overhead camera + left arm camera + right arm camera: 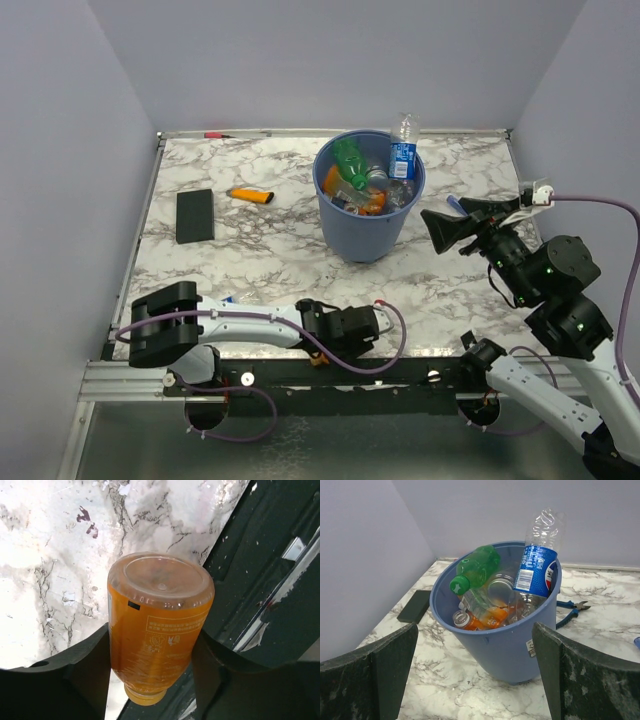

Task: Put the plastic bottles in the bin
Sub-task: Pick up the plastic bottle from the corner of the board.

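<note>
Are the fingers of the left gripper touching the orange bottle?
Touching. The left wrist view shows both fingers of the left gripper against the orange bottle, no gap on either side.

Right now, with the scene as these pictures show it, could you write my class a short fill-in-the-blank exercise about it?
1. The round blue plastic bin stands ____ on the marble table.
2. Between the fingers of the left claw sits a plastic bottle of ____ colour.
3. The right claw faces the bin with its jaws ____.
4. The clear plastic bottle with the blue label sticks up above the bin's ____.

Missing words: upright; orange; open; rim.
</note>
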